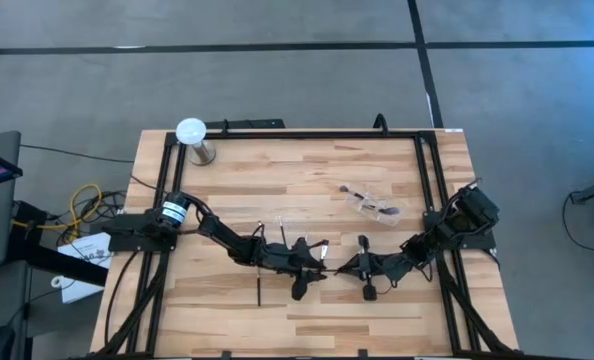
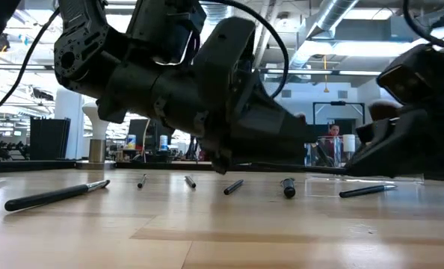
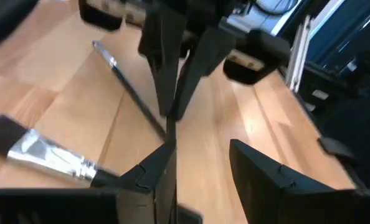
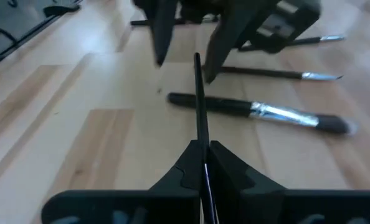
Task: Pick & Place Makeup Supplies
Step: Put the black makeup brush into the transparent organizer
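Looking down in the high view, both arms reach to the lower middle of the table [image 1: 307, 160]. The left gripper [image 1: 312, 268] and right gripper [image 1: 349, 266] face each other closely, likely for a hand-over. A clear box [image 1: 372, 205] lies right of centre, and a white globe lamp [image 1: 191, 132] stands at the upper left.

In the low view, several makeup brushes [image 2: 57, 194] lie scattered along the tabletop beneath the dark arms.

In the left wrist view, the left gripper's fingers [image 3: 266, 180] stand spread, empty, aimed at the opposite gripper's thin brush.

In the right wrist view, the right gripper [image 4: 202, 163] is clenched on a thin brush handle [image 4: 199, 106], which points toward the other gripper. A silver-ferruled brush [image 4: 260, 112] lies beyond.
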### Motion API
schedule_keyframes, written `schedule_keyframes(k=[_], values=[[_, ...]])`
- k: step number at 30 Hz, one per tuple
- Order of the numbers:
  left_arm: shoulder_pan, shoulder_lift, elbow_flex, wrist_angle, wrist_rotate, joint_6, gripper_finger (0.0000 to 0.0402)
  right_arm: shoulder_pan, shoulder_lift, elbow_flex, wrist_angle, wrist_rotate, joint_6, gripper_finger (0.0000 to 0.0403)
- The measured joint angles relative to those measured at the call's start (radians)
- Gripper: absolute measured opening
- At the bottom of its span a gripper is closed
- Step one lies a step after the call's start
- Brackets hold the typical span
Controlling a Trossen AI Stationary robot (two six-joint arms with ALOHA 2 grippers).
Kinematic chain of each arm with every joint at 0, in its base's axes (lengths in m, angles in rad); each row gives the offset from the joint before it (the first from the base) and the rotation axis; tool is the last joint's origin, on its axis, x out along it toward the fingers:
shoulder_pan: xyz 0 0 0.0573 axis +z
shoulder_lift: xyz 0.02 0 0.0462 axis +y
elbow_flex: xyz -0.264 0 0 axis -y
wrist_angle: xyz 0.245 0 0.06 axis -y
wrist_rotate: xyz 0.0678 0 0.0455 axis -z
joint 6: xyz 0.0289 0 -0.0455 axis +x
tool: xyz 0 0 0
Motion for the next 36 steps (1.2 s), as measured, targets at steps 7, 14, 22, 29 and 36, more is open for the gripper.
schedule_keyframes(k=[7, 14, 22, 29, 36], values=[[0.002, 0.0, -0.001, -0.056, -0.031, 0.018, 0.0145, -0.003, -0.002, 0.025, 0.001, -0.02, -0.054, 0.0007], [0.003, 0.0, -0.001, -0.054, -0.035, 0.061, 0.0145, -0.004, -0.002, 0.024, 0.001, -0.025, -0.054, 0.0008], [0.003, 0.0, -0.001, -0.078, -0.026, 0.061, 0.0097, -0.026, -0.002, 0.024, 0.002, -0.024, -0.053, 0.0009], [0.003, 0.0, -0.001, -0.074, -0.028, 0.061, 0.0024, -0.037, -0.002, 0.024, 0.002, -0.026, -0.053, 0.0011], [0.003, 0.0, -0.001, -0.072, -0.028, 0.061, 0.0027, -0.037, -0.002, 0.024, 0.003, -0.027, -0.053, 0.0036]])
